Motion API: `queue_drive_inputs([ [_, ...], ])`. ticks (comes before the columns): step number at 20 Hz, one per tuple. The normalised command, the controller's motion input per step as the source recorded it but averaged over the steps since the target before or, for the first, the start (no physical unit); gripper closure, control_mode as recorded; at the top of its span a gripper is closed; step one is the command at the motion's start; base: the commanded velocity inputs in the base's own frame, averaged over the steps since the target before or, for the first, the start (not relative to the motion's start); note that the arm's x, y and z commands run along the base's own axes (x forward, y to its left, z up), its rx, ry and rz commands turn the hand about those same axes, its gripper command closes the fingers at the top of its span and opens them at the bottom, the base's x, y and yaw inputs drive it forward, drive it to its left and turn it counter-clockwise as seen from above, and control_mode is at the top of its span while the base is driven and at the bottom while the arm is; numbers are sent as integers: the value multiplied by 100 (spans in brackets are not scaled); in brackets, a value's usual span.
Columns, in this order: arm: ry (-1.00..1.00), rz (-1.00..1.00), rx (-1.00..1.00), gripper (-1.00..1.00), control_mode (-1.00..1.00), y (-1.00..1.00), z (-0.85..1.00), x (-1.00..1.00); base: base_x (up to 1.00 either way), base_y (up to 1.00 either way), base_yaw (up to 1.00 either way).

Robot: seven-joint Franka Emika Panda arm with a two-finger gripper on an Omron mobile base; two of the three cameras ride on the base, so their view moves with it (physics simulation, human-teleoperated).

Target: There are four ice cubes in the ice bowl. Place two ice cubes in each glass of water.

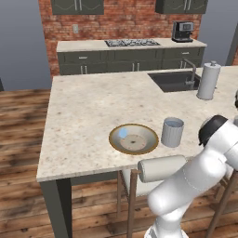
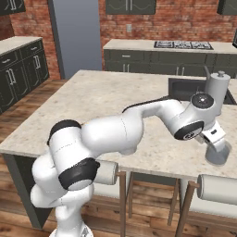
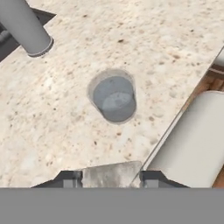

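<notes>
I've got the gripper [image 3: 111,178] poised above one glass of water [image 3: 114,98], fingers apart and carrying an ice cube. The other glass [image 1: 172,132] stands at three o'clock of the ice bowl [image 1: 134,138], which holds one ice cube [image 1: 122,133] at ten o'clock; no readable writing anywhere.

One ice bowl [image 1: 134,139] sits on the counter with one ice cube [image 1: 122,133] at its ten o'clock; two glasses [image 1: 172,132] [image 2: 217,152]; one white cylinder [image 1: 208,81].
</notes>
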Motion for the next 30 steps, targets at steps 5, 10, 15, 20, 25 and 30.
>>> queue_drive_inputs([
  [5,2,0,2,100,-100,-38,-5,28,0,0,0],
  [10,7,0,10,100,-100,-41,0,26,0,0,0],
  [15,7,0,13,100,-100,-36,1,30,0,0,0],
  [20,5,0,6,100,-100,-16,0,14,0,0,0],
  [25,2,0,0,100,-100,-2,-16,6,0,0,0],
  [30,0,0,0,100,-100,0,-34,22,0,0,0],
])
